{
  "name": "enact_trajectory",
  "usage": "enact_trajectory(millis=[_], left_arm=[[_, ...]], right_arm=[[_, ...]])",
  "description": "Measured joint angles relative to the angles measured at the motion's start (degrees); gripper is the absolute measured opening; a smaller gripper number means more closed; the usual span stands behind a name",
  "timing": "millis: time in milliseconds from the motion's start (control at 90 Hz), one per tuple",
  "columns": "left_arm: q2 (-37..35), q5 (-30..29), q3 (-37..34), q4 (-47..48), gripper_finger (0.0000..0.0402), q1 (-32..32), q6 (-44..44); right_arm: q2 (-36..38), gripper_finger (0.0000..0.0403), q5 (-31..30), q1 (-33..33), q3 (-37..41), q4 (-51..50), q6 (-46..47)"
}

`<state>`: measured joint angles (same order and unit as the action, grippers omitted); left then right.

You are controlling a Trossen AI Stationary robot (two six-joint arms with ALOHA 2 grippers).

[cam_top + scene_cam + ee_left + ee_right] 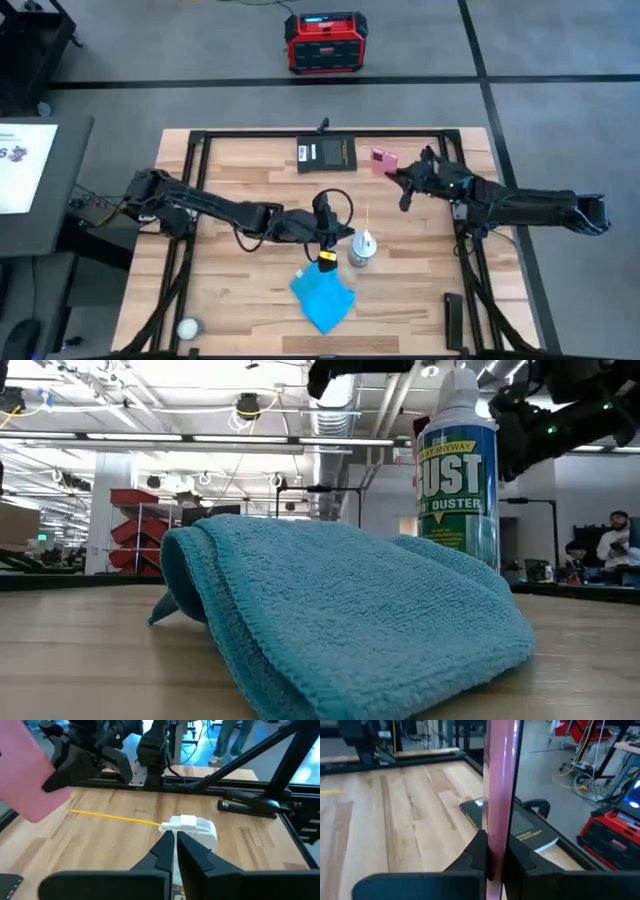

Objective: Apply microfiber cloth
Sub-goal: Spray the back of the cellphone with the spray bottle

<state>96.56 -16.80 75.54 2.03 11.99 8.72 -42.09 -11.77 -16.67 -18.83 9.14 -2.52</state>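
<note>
While the overhead view shows the right gripper (392, 170) clamping a pink phone (383, 160), the left gripper (175, 840) sits closed above the duster can (458, 470), beside the blue cloth (340, 610).

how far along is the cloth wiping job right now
Done: the right gripper holds the thin pink-backed phone lifted near the table's far edge. In hand: the left gripper is shut, over the white-capped duster can. Left: the sky-blue microfiber cloth lies folded and untouched on the wooden table, so wiping hasn't started.
</note>
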Motion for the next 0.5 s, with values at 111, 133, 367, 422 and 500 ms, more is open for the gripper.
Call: enact_trajectory(millis=[111,133,367,422,500], left_arm=[[-0.03,1.46,3.69,9.46,0.0000,-1.11,0.56],[-0.03,1.49,4.62,11.28,0.0000,-1.26,0.26],[0.08,4.56,16.54,28.42,0.0000,-3.63,-3.63],[0.67,6.96,18.34,29.12,0.0000,-4.63,-3.94],[1.07,9.78,19.60,31.27,0.0000,-5.75,-4.36]], right_arm=[[-2.52,0.0010,-0.07,0.20,0.00,2.46,-0.33],[-2.98,0.0010,-0.11,0.18,0.00,2.81,-0.33],[-4.94,0.0010,-0.18,0.18,-0.82,3.60,-0.49],[-4.99,0.0010,-0.17,0.18,-1.04,3.66,-0.80],[-4.98,0.0010,-0.18,0.16,-1.26,3.62,-0.99]])
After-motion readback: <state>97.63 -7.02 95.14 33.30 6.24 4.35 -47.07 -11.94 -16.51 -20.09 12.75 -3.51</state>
